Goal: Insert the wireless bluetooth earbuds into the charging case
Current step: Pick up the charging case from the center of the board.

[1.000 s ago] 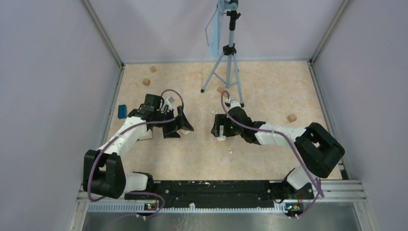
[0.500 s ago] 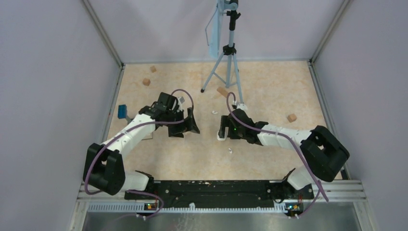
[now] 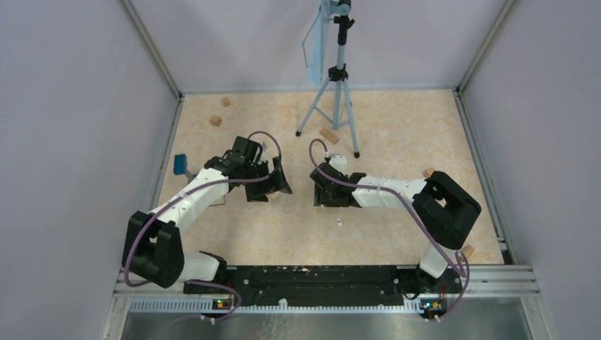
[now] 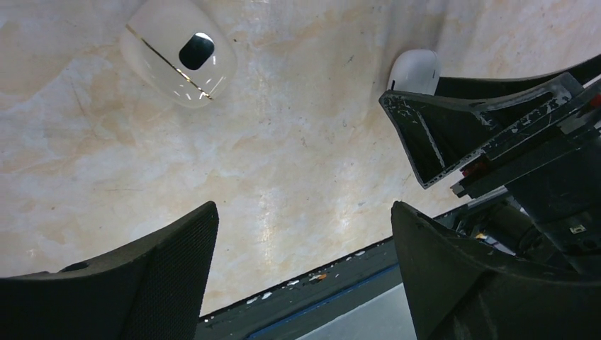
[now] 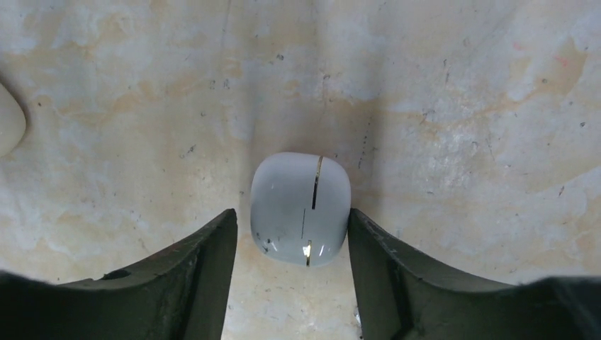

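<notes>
Straddling white case [image 5: 300, 210], right claw [image 5: 290, 221], grip unclear, left claw [image 4: 303, 210] apart, tripod [image 3: 337, 92] beyond.

Soft even light, sharp focus, small glints on the charging case [image 5: 300, 209].

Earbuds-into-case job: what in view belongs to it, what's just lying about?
Job:
tiny white plastic earbud
white rounded charging case, between the fingers of the right gripper
second white rounded case, with a dark oval patch

Lying about:
tan wooden blocks
small blue object at the table's left edge
grey tripod at the back
</notes>
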Controlling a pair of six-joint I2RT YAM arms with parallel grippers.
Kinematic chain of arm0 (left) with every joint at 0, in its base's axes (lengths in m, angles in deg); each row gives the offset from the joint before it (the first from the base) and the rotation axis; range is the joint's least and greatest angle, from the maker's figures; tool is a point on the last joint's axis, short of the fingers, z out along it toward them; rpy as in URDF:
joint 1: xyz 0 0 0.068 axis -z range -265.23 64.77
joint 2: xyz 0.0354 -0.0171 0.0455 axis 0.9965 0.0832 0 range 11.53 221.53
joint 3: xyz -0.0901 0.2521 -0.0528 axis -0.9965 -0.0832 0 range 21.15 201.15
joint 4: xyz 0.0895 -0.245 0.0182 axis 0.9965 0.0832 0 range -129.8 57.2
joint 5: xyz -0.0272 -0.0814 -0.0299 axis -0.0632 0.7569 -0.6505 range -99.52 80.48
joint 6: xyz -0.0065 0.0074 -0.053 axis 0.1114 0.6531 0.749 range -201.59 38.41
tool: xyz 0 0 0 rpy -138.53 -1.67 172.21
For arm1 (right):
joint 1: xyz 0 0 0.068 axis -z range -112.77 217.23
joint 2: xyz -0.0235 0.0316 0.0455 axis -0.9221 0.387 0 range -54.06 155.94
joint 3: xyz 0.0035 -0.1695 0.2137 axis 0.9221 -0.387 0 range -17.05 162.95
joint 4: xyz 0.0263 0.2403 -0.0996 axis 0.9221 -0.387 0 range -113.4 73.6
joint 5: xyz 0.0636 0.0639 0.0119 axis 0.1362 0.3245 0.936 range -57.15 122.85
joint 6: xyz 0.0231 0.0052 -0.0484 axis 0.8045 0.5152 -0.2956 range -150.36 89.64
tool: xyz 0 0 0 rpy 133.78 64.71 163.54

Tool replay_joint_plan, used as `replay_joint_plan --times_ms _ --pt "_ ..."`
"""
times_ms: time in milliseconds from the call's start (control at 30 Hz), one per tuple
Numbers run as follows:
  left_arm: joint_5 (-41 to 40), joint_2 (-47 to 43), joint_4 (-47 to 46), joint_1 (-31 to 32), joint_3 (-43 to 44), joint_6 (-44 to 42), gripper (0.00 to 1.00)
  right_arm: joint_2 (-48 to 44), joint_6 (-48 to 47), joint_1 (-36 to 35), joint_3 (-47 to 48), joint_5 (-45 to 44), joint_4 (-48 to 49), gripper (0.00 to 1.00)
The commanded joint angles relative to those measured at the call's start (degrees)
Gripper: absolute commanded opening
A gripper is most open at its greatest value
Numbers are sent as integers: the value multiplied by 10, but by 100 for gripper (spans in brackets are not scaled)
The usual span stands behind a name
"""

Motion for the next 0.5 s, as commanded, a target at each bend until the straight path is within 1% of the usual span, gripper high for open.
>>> replay_joint_plan --times_ms 0,33,100,133,167,267,367,467 --pt "-37 -28 -20 0 -9 45 93 19 14 -6 24 -33 -15 54" --pt "-30 -25 -20 0 -7 44 93 20 13 -6 25 -35 -16 54" --pt "-9 -15 -15 0 3 37 98 21 5 -7 25 -35 -13 53" --pt "3 -8 -15 1 8 31 99 20 -4 -6 24 -30 -9 50" --pt "24 0 -18 0 14 27 99 19 -12 -7 22 -24 -2 45" --pt "89 11 -47 0 18 36 99 -8 -36 -7 2 7 36 40" --pt "161 14 -116 -1 -5 84 99 -58 -56 -6 -47 40 115 39" --pt "226 26 -226 0 -46 138 99 -114 -83 -7 -109 76 200 42"
